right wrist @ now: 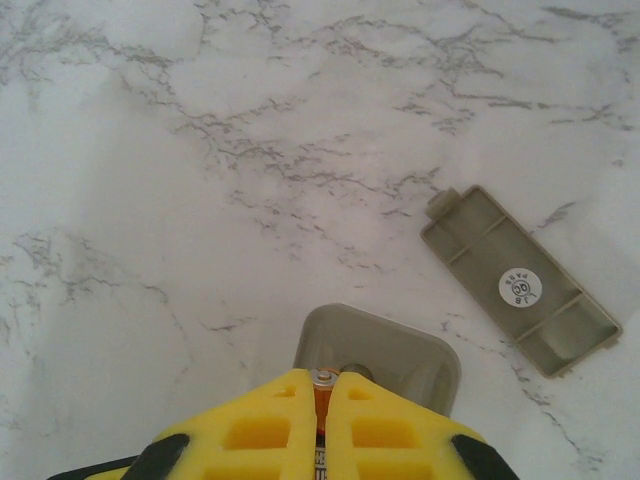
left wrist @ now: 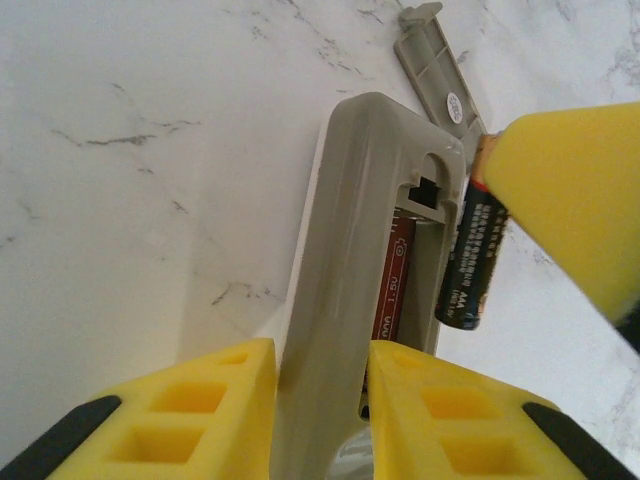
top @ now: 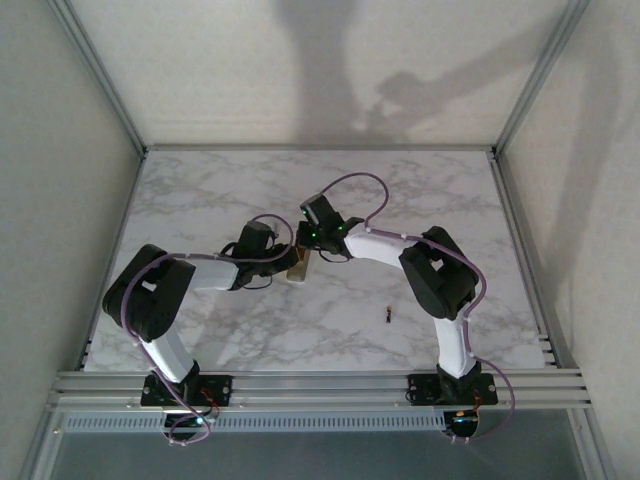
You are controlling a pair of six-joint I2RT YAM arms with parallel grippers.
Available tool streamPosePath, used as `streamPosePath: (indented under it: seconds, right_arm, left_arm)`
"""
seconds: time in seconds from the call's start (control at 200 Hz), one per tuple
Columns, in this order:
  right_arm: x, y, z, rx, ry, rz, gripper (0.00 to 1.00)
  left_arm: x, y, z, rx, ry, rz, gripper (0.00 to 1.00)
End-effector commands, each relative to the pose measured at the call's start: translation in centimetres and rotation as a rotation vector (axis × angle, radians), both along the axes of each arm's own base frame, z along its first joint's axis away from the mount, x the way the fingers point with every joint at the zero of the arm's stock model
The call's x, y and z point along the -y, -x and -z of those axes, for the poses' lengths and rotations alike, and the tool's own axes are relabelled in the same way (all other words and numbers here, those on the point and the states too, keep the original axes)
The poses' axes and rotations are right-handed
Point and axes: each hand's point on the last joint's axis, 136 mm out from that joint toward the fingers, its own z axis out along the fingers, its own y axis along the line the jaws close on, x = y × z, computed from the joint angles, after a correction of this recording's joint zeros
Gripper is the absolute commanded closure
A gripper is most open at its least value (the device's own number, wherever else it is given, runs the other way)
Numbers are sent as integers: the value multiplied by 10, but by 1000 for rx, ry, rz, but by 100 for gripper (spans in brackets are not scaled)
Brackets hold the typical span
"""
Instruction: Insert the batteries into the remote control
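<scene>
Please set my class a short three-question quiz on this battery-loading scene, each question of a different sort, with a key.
1. Which arm's fingers clamp the remote control?
2. True or false: the battery cover lies on the table, detached from the remote control.
3. The right fingers hold: A) a battery; B) the battery cover; C) nothing.
Key: 1 left; 2 true; 3 A.
</scene>
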Motion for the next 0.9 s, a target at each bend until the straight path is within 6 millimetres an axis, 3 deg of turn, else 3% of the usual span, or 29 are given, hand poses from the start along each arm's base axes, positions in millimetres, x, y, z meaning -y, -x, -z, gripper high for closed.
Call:
streamPosePath:
  seconds: [0.0,0.896]
  right_arm:
    - [0,2,5,9,12,17,92]
    - [4,10,26,-5,28,-4,92]
  left_arm:
    - [-1,8,2,-23,22,9,71]
    - [-7,6,4,-11,38,-14,71]
